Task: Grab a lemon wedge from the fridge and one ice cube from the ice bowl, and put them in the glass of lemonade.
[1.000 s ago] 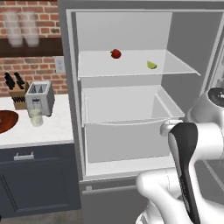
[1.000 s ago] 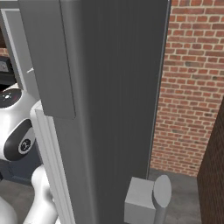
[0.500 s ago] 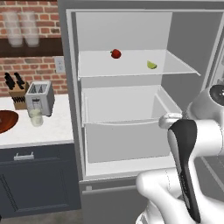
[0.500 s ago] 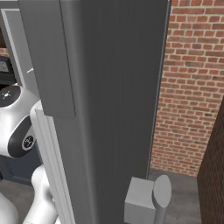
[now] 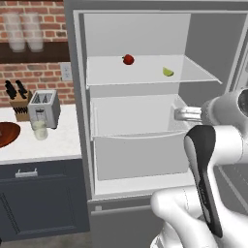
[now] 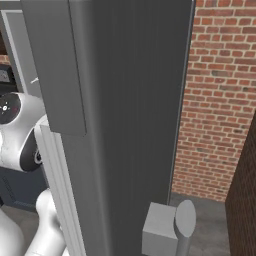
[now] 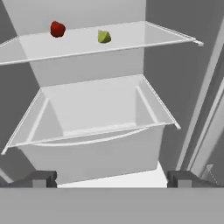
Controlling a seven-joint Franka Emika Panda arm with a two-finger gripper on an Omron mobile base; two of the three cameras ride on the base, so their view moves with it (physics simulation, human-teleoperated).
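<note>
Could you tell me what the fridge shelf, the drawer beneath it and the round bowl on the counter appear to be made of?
The thin, see-through fridge shelf looks like clear glass or plastic; the wall shows through it. The white open-topped drawer seems matte, faintly translucent plastic. The reddish-brown round bowl looks like polished wood, judging by its warm colour, though grain is too small to tell.

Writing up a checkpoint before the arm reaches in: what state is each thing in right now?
fridge: door open
drawer: pushed in, nothing visible inside
lemon wedge: lying on the shelf, untouched
red fruit: on the same shelf
glass of lemonade: upright on the counter
gripper: open, holding nothing
</note>
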